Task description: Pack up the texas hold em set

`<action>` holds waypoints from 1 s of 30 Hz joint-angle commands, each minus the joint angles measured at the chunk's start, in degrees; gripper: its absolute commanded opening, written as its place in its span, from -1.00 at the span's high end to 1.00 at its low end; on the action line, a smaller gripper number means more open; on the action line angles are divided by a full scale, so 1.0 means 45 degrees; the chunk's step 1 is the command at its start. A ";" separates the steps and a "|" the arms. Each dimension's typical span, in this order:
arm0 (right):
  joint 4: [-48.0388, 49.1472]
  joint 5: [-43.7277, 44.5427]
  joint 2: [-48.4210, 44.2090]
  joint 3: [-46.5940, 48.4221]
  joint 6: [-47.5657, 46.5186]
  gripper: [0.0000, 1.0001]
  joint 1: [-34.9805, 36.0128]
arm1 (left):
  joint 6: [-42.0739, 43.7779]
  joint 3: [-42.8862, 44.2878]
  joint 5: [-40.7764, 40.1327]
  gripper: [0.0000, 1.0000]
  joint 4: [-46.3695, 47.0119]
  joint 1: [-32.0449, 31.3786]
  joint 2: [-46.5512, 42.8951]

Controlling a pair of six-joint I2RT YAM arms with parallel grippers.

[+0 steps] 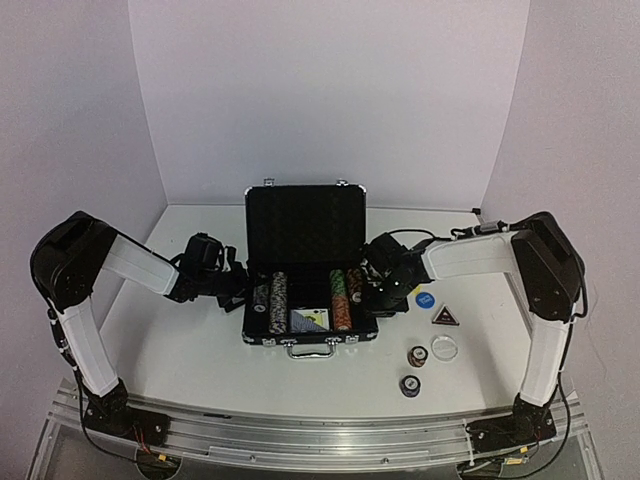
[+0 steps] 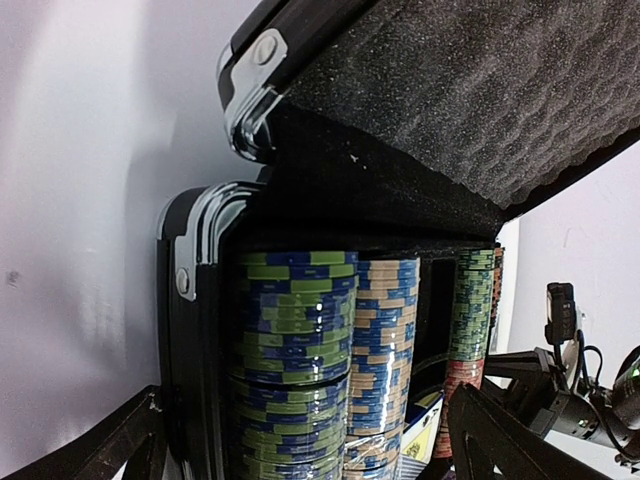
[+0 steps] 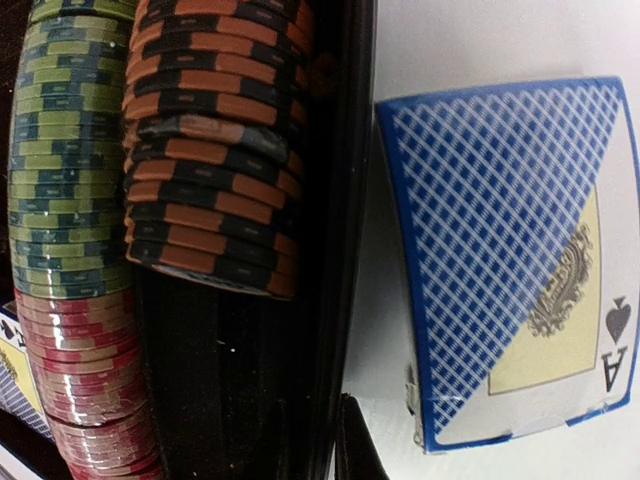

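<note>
One briefcase; four chip rows; two chip stacks; two decks; two discs; one button.

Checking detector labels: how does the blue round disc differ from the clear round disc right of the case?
Colour: the blue round disc is opaque with a pale marking; the clear round disc is see-through. Position: the blue disc lies nearer the open black briefcase; the clear disc lies nearer the front edge of the table, next to a small striped chip stack. Shared: both are round, flat on the table, outside the case.
</note>
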 commanded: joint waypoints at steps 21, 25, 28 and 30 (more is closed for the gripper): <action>-0.0802 -0.0139 -0.5938 -0.1499 -0.0366 -0.60 0.0260 | 0.1003 0.2698 -0.5264 -0.99 -0.7346 -0.0945 -0.4362; -0.2151 0.0938 -0.7958 -0.2593 -0.0636 -0.91 0.0250 | 0.0939 0.2834 -0.5989 -0.99 -0.9131 -0.0945 -0.5546; -0.3184 0.1338 -0.9479 -0.3461 -0.0549 -0.94 0.0249 | 0.0728 0.2593 -0.6105 -0.99 -0.9739 -0.0964 -0.6320; -0.3398 0.1175 -1.0545 -0.4239 -0.0291 -0.95 0.0250 | 0.0589 0.2312 -0.6050 -0.99 -0.9824 -0.1003 -0.6765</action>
